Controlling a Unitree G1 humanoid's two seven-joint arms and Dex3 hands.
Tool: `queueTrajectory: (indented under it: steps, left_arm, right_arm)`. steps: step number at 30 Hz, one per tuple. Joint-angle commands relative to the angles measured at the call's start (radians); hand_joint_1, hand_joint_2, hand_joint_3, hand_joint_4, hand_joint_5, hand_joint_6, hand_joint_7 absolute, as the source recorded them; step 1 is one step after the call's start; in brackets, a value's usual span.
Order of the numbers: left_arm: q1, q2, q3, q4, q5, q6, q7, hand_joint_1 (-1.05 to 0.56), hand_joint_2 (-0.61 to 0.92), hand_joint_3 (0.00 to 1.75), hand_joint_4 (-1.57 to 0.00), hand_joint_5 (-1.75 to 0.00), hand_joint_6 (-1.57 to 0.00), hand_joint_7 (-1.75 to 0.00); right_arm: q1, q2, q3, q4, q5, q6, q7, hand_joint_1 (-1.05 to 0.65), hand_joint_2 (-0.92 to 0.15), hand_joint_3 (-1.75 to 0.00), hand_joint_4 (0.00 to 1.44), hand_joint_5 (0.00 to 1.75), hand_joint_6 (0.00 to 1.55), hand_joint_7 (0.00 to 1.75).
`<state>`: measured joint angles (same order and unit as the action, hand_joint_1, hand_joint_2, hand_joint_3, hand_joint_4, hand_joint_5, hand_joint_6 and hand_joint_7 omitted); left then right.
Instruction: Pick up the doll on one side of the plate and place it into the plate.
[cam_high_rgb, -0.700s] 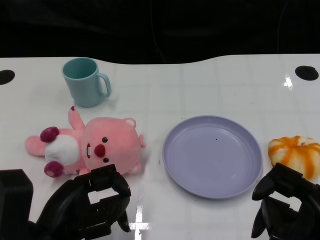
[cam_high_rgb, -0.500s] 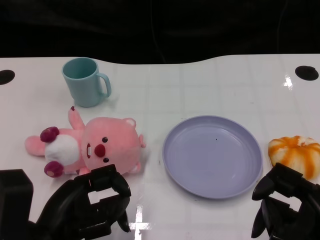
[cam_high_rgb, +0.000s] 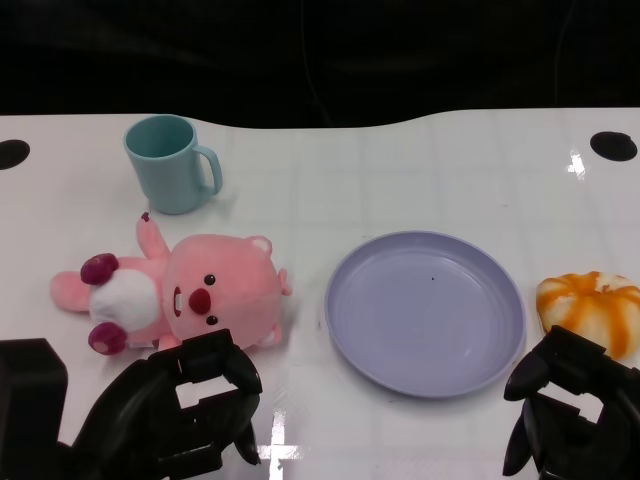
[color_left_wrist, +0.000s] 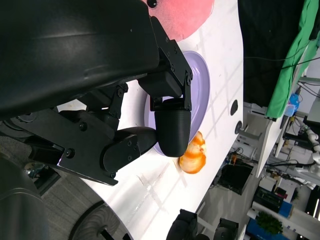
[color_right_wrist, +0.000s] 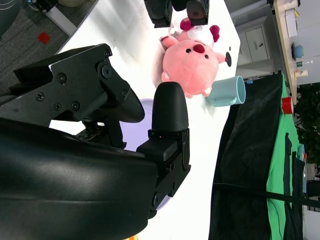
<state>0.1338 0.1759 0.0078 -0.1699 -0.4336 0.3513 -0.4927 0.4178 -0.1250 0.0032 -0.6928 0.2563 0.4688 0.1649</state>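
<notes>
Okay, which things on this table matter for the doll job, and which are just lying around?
For the job: pink plush doll; round lavender plate; left hand, nearest the doll.

Lying about: teal plastic mug; orange-and-white striped bun-shaped toy.

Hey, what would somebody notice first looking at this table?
Probably the pink plush doll lying on the white table, left of the empty round lavender plate. A teal mug stands behind the doll, and an orange-and-white striped bun-like toy lies right of the plate.
</notes>
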Motion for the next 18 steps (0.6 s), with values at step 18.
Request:
queueTrajectory:
  steps: [18]
  left_arm:
    - [0.000, 0.014, 0.017, -0.005, -0.006, 0.001, -0.001, -0.39, 0.72, 0.81, -0.70, -1.75, -0.70, -1.40]
  right_arm:
    - [0.003, -0.009, 0.003, -0.013, -0.005, -0.002, -0.006, -0.08, -0.70, -1.22, 0.65, 1.75, 0.44, 1.75]
